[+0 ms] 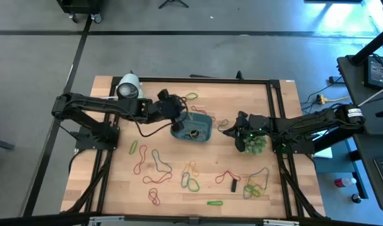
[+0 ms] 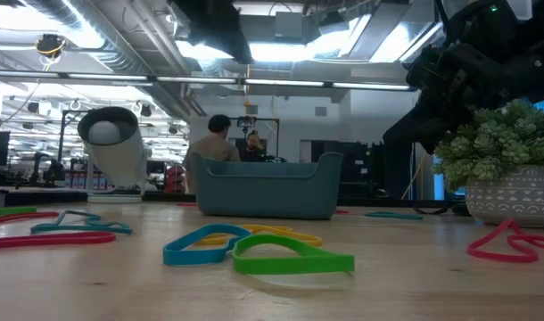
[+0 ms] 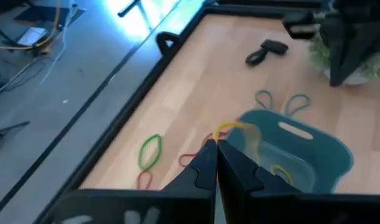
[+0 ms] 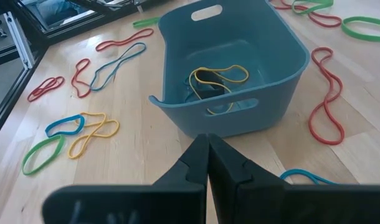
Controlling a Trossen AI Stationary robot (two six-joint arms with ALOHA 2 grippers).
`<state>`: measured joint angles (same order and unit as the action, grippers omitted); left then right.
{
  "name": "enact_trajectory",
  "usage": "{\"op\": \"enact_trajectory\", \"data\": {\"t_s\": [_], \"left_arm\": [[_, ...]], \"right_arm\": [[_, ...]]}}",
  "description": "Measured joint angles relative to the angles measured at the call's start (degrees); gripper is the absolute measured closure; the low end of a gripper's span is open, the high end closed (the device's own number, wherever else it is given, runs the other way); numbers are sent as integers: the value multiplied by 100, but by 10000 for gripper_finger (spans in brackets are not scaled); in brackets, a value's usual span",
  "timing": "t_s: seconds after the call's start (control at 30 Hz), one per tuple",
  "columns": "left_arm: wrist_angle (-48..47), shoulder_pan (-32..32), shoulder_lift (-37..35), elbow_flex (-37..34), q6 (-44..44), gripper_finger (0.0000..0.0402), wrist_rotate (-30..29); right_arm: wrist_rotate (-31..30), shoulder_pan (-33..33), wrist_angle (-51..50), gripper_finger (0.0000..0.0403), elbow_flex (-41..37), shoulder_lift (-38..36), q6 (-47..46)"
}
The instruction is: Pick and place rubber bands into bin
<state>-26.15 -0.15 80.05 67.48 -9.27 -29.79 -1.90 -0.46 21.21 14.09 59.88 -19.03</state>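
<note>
We're watching the left gripper (image 3: 216, 163) pinching a yellow rubber band (image 3: 232, 128) well above the bin's (image 3: 339, 155) far rim; the right gripper (image 4: 207, 163), fingers together, is waiting beside the bin.

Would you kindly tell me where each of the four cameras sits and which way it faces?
High view: overhead, straight down on the table, both arms.
Low view: tabletop level, facing the bin; dark arm parts above.
Left wrist view: over the bin's rim; left gripper shut on a yellow rubber band.
Right wrist view: angled down at the bin; right gripper shut, empty.
Shared: all four show the bin; both wrist views show yellow bands inside.
</note>
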Motion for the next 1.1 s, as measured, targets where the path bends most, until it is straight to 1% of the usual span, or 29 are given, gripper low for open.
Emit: {"op": "enact_trajectory", "data": {"t_s": [0.17, 0.33, 0.53, 0.67, 0.77, 0.87, 1.1], "left_arm": [[26, -30, 477, 0, -40, 400, 269], [24, -30, 1013, -1, -145, 400, 398], [15, -26, 1636, -2, -219, 400, 420], [-82, -26, 1996, -2, -433, 400, 440], [-164, 7, 2220, -2, -485, 396, 764], [-164, 58, 2355, -2, -555, 382, 1062], [-236, 184, 2426, -4, -626, 319, 1100]], "right_arm": [[1, 1, 2, 392, 0, 0, 17], [0, -1, 2, 392, 0, 0, 11], [0, -1, 0, 392, 0, 0, 2], [1, 0, 0, 392, 0, 0, 1], [-1, -1, 0, 392, 0, 0, 0], [0, -1, -2, 392, 0, 0, 0], [1, -1, -2, 392, 2, 0, 0]]}}
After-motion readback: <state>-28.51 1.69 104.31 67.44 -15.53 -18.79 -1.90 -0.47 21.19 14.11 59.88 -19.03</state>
